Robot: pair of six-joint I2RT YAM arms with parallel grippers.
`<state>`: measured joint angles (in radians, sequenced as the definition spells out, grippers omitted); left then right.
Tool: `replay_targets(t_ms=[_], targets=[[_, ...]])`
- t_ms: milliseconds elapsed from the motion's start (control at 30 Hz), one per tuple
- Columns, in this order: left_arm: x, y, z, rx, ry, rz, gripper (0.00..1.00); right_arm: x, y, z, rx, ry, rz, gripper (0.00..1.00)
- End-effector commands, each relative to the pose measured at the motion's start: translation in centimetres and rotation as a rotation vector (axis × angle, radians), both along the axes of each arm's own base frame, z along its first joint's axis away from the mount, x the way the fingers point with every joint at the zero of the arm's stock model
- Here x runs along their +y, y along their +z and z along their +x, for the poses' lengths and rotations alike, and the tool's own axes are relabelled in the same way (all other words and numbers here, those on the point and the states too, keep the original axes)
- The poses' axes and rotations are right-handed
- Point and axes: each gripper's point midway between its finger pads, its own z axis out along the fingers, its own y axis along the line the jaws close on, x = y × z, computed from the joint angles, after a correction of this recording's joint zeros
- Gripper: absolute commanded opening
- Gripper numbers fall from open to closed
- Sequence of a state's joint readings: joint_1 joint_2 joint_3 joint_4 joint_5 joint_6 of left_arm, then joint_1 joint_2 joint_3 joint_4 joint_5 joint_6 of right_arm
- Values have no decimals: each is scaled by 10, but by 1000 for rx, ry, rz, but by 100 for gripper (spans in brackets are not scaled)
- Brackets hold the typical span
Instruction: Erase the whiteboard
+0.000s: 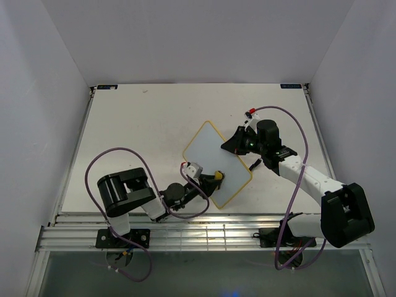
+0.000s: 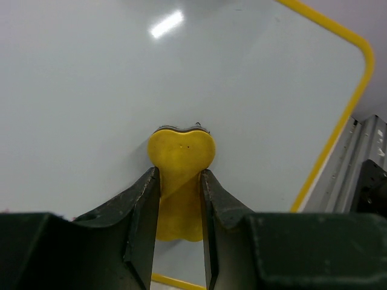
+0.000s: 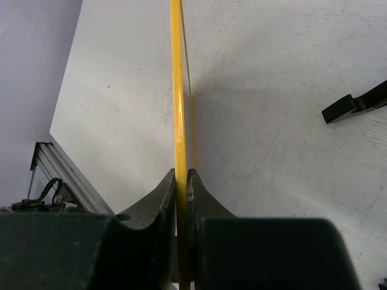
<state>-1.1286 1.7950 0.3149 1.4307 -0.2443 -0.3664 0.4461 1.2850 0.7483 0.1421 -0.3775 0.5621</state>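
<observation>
The whiteboard (image 1: 207, 154) is pinched at its yellow edge in the right gripper (image 3: 182, 176); an eraser (image 2: 181, 151) is clamped in the left gripper (image 2: 179, 176) against its face

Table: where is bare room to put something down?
Bare table lies left of the whiteboard, up to the far edge, and along the far strip behind the right arm. Crowded: the middle, where the left arm and right arm meet the whiteboard, with the eraser on it.
</observation>
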Motion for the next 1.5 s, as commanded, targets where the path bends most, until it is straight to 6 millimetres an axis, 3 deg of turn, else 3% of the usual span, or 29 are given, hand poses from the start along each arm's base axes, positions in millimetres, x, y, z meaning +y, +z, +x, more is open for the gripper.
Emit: replay_targets(t_ms=[0, 133, 300, 700, 933, 1233, 1467], targets=[[38, -59, 23, 112, 122, 166, 0, 19, 9, -30, 75, 102, 71, 8], [59, -73, 44, 152, 224, 186, 0, 21, 17, -36, 70, 125, 88, 8], [70, -74, 57, 162, 282, 188, 0, 20, 16, -40, 76, 134, 92, 8], [82, -70, 76, 254, 335, 143, 0, 11, -11, -45, 82, 146, 2, 8], [103, -78, 98, 349, 383, 119, 0, 13, -5, -50, 64, 173, 19, 8], [107, -82, 118, 425, 462, 170, 0, 13, -6, -54, 70, 185, 27, 8], [117, -81, 128, 424, 533, 223, 0, 17, 6, -58, 44, 214, 64, 8]])
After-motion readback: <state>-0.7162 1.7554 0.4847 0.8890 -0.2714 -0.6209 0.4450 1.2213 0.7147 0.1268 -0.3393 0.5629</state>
